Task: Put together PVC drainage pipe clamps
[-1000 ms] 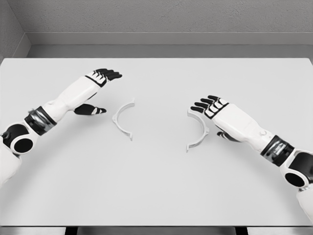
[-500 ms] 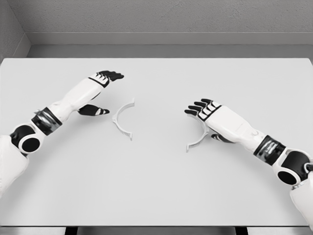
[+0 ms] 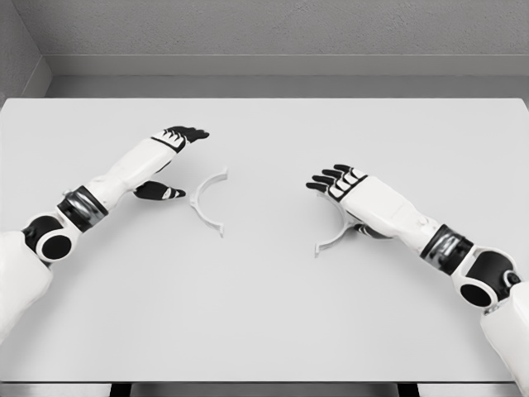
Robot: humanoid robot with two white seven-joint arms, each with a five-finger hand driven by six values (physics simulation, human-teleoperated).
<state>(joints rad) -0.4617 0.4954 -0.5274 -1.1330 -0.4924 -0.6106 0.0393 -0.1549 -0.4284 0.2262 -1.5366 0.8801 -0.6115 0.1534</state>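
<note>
Grey walls close off the far side of the scene, and a broad white table [image 3: 264, 298] fills nearly all of the head view.

Two white half-ring clamp pieces lie flat on it, well apart from each other. The left clamp half [image 3: 207, 202] sits left of the middle, its curve bulging to the left and its open side facing right. The right clamp half [image 3: 333, 236] sits right of the middle as its mirror, bulging to the right with the open side facing left; only its lower part shows clearly, since the upper part is hidden under the hand above it.

The left arm comes in from the lower left and stretches up and to the right across the table. The left hand [image 3: 169, 149] is at the end of it, just left of the left clamp half. Its black fingers [image 3: 188, 132] point to the right and lie fairly straight and close together, while the thumb [image 3: 161, 192] hangs apart below them, pointing toward the clamp piece. The hand holds nothing and does not touch the piece.

The right arm enters from the lower right and reaches up and to the left. The right hand [image 3: 351, 192] lies palm down over the top of the right clamp half. Its fingers [image 3: 326, 179] are extended and slightly fanned, pointing left. They are not closed around anything; whether the palm touches the piece cannot be told.
</note>
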